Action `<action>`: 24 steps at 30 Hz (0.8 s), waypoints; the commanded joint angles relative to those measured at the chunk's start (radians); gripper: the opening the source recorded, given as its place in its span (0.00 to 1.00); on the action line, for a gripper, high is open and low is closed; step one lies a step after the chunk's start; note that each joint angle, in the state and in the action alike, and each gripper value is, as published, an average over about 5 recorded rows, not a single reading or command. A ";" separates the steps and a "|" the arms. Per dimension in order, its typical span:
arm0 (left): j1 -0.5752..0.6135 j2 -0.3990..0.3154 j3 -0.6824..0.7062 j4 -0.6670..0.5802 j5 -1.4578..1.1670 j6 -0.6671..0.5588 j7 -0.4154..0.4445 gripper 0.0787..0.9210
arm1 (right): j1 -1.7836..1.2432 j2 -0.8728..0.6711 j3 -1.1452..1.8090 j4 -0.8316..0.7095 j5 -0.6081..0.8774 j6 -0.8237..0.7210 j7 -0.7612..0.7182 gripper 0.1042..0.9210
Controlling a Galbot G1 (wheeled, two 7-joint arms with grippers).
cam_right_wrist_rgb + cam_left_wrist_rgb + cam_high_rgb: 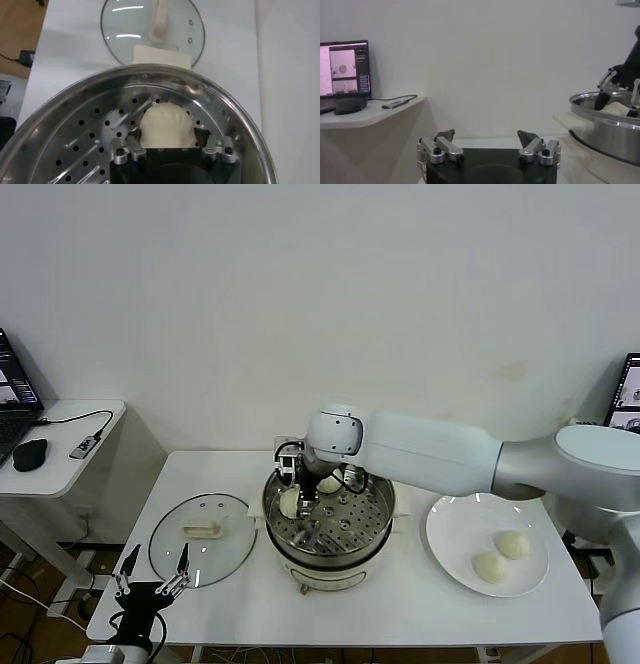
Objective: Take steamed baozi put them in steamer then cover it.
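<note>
Two baozi (290, 502) in steamer (375, 529) — two on plate (450, 534).

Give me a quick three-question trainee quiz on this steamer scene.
1. How many baozi lie on the plate?
2. True or false: the lid covers the steamer.
3. The right end effector is: A) over the plate, B) inside the steamer, open around a baozi, C) gripping the lid.
Key: 1) two; 2) false, it lies beside the steamer; 3) B.
</note>
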 commanded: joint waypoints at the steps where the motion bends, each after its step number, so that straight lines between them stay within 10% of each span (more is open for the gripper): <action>1: -0.006 0.002 0.002 0.000 0.000 0.004 0.000 0.88 | 0.138 -0.154 -0.003 0.094 -0.028 0.036 -0.153 0.88; 24: 0.001 0.021 0.024 0.005 0.006 0.009 -0.001 0.88 | -0.083 -0.901 0.200 0.374 -0.436 0.413 -0.419 0.88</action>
